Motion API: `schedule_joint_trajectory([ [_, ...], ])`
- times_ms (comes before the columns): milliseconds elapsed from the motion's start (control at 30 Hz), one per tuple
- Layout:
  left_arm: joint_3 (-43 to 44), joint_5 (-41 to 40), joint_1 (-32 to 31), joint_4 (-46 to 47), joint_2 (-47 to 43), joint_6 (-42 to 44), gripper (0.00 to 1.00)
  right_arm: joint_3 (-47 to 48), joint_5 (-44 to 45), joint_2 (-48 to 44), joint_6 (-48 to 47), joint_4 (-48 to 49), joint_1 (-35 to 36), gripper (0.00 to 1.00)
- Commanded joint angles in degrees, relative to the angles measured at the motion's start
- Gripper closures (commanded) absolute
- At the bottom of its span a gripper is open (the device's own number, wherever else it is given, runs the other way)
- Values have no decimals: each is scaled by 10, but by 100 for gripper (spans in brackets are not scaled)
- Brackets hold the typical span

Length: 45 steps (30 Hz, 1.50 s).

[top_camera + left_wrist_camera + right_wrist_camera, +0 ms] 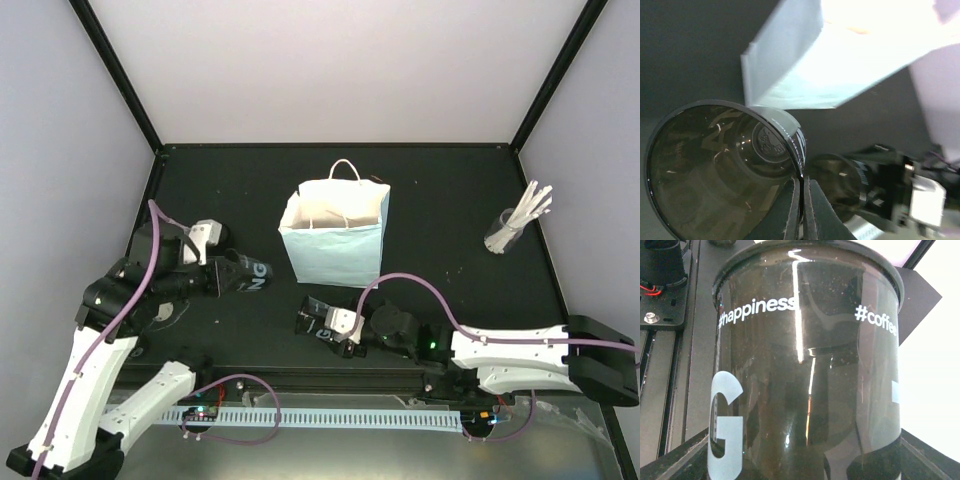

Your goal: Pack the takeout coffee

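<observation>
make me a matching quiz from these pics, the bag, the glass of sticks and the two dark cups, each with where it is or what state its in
Things:
1. paper bag
2. glass of sticks
3. left cup
4. right cup

Places or states:
a. between the fingers of the right gripper
b. rim pinched by the left gripper
c. at the far right of the table
d. standing open mid-table

Pairs: 1-d, 2-c, 3-b, 4-a
</observation>
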Motion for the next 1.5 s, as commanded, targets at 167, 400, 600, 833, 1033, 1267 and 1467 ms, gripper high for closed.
schedule_joint_trajectory([
  [167, -21, -302, 0, -85, 67, 6, 98, -24, 11, -35, 16, 15, 1, 24],
  [400, -55, -418, 0, -43, 163, -40, 98, -39, 13, -76, 22, 13, 1, 24],
  [600, -36, -475, 14, -12, 281, -53, 99, -53, 15, -114, 28, 3, 1, 24],
  [833, -7, -461, 85, 36, 397, -24, 98, -67, 23, -161, 31, -11, 2, 24],
  [1033, -2, -451, 114, 71, 434, -11, 98, -74, 15, -166, 40, 0, 1, 24],
  [1267, -10, -434, 141, 98, 435, -2, 95, -80, 5, -149, 43, 24, 2, 24],
  [1467, -7, -422, 150, 94, 432, 5, 79, -83, 2, -135, 44, 38, 0, 24],
])
